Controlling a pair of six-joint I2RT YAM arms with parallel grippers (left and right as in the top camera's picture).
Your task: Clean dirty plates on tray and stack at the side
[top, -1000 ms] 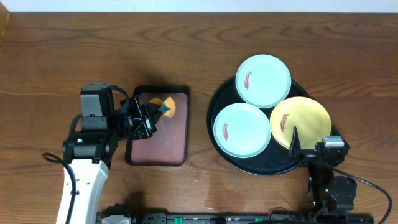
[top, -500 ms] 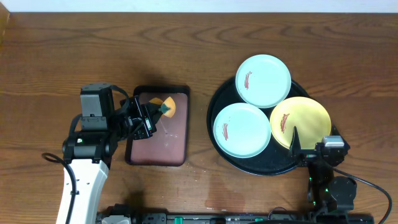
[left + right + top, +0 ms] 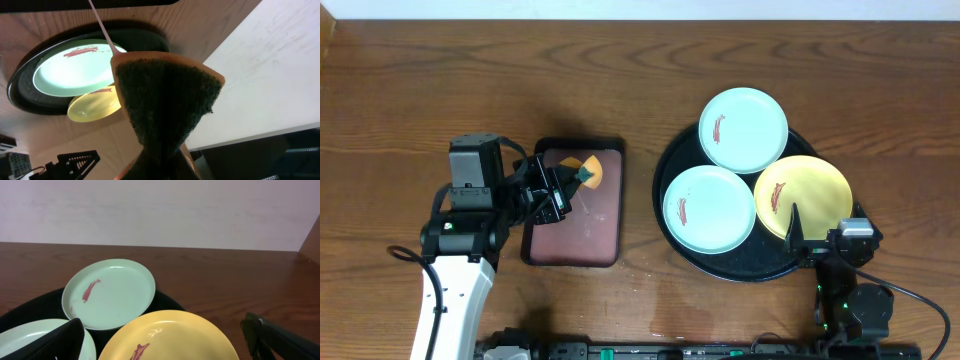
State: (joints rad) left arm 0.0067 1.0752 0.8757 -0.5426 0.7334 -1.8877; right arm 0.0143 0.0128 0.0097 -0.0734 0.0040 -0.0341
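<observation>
Your left gripper is clamped on an orange-and-green sponge above the maroon tray, left of centre. Your right gripper stands wide apart at lower right, beside the yellow plate. That plate and the mint-blue plates lie smeared on the black tray.

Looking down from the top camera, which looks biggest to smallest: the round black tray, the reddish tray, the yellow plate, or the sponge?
1. round black tray
2. reddish tray
3. yellow plate
4. sponge

No close calls; each looks clearly smaller than the one before.
</observation>
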